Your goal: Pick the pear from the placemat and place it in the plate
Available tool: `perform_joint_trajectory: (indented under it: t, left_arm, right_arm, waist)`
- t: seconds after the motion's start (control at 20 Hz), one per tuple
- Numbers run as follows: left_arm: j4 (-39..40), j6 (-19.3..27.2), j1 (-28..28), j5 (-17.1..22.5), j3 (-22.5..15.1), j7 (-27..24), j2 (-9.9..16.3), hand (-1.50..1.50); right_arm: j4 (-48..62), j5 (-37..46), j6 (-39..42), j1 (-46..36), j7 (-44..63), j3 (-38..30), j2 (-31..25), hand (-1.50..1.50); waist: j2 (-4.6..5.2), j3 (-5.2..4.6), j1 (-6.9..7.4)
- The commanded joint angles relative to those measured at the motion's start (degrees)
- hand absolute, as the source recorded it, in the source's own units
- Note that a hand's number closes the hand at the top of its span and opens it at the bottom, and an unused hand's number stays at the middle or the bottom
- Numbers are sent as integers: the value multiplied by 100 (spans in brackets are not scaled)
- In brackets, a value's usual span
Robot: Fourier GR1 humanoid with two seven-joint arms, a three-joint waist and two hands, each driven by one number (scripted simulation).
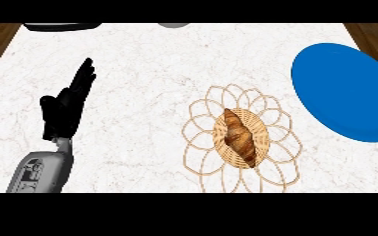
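Note:
A woven wicker placemat (275, 150) with looped edges lies right of the counter's middle. On its centre rests a brown, ridged, elongated item (240, 136) that looks like a croissant rather than a pear. A blue plate (339, 90) sits at the right, partly cut off by the view's edge. My left hand (66, 107) rests open at the left, fingers straight and pointing up, well apart from the placemat. My right hand shows nowhere.
The white marble counter (148, 70) has wooden strips at both upper corners. A dark object (63, 26) and a grey one (173, 25) peek in at the far edge.

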Motion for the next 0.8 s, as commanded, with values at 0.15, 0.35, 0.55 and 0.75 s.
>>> perform_joint_trajectory:
  t: [0.15,0.35,0.55,0.75]
  left_arm:
    - [-104,-66,-60,-86,-264,70,-140,0]
    - [21,-52,-403,-147,-257,196,-131,0]
    - [-96,-172,-197,-160,-274,126,-42,0]
    - [74,-301,-304,-74,-178,55,16,0]
  right_arm:
    - [1478,-668,420,-150,-2559,-761,-659,150]
    - [2188,-630,1077,-482,-2965,-443,-962,150]
    - [2302,-497,1104,-1079,-2544,53,-686,150]
    - [2399,-314,946,-1555,-2481,496,-306,150]
  waist:
    - [32,-19,328]
    - [45,-42,396]
    - [18,-58,484]
    - [32,-60,505]
